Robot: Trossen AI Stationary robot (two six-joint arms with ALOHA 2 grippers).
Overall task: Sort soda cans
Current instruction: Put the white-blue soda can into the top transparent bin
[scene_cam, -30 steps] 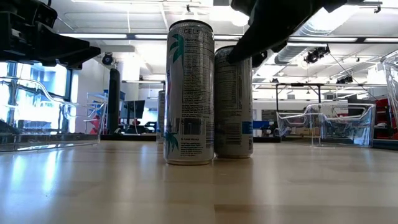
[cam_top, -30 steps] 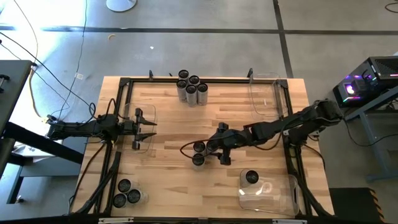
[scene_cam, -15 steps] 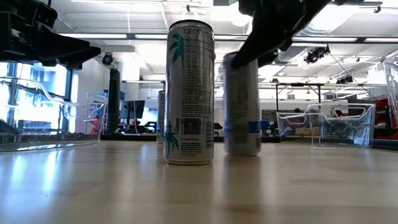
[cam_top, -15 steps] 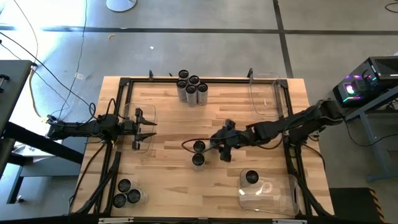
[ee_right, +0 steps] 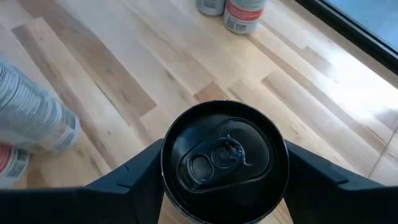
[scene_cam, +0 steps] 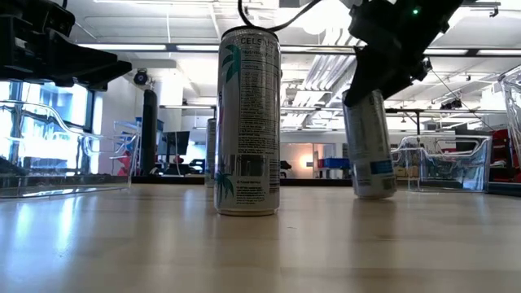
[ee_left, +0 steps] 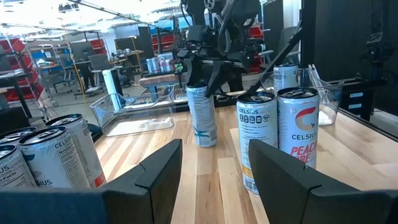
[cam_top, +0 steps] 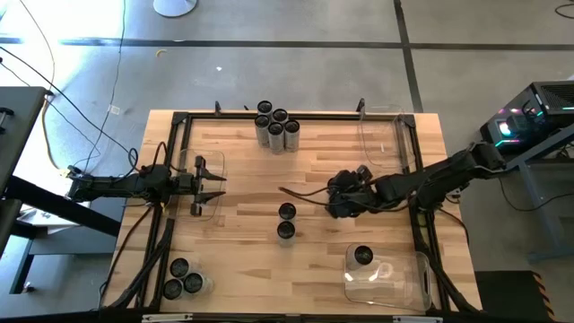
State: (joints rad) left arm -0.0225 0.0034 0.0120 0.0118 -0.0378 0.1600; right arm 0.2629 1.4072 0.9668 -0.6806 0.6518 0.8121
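Right wrist view: a soda can sits between the right gripper's fingers, pinched at both sides — dark top facing the lens. Low view shows this can tilted, its base at or just above the table. Two cans stand at table centre, well apart from it. The left gripper hovers over a clear bin at the left edge — fingers spread, holding nothing.
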